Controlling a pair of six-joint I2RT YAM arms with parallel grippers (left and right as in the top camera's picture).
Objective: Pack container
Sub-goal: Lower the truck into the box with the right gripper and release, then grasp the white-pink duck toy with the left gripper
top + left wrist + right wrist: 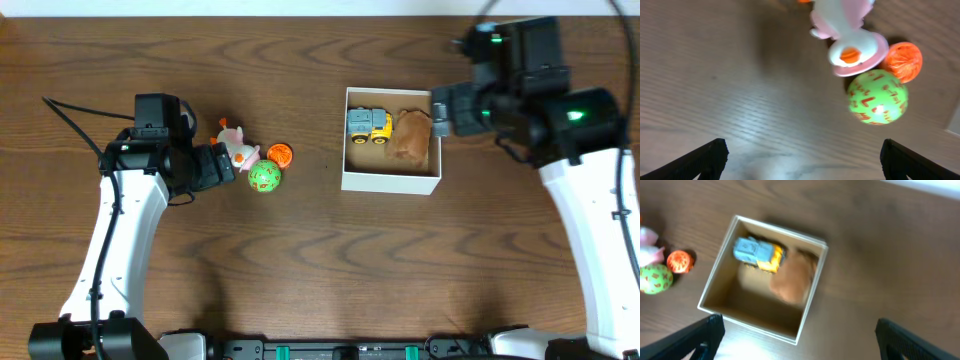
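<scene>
Container (388,184) sits right of the desk's (300,280) middle, toward the far edge: square, thin white walls, brown card inside. In it, a toy truck (368,125) lies against the far-left corner, with a grey-blue bed and a yellow cab that looks like hard plastic. Beside it, along the right wall, is a brown lump (410,140), rounded and soft-looking but too blurred to name. The near-left part of the floor is bare. Right gripper (441,118) hangs at the container's far-right corner, fingers (702,337) spread wide with nothing between them. Three toys are not yet packed, clustered left of the desk's middle. One is a pink-and-white figure (237,150), glossy, with a round pink hat brim and an orange beak. The green ball (265,177), smooth with red markings, touches that brim, and a smaller orange disc (279,154) with a citrus-slice face is tucked against both. Left gripper (226,166) is just beside the cluster on its left, fingers (710,160) also wide and empty. Key relation: the left arm is much the nearer to the loose toys. They lie ahead of its jaws and off to one side rather than centred in the gap, so a sideways correction looks needed. The container lies beyond them to the right, well apart. The figure's long axis seems to run roughly along the gripper's approach, while the ball has none and will likely roll if nudged.
</scene>
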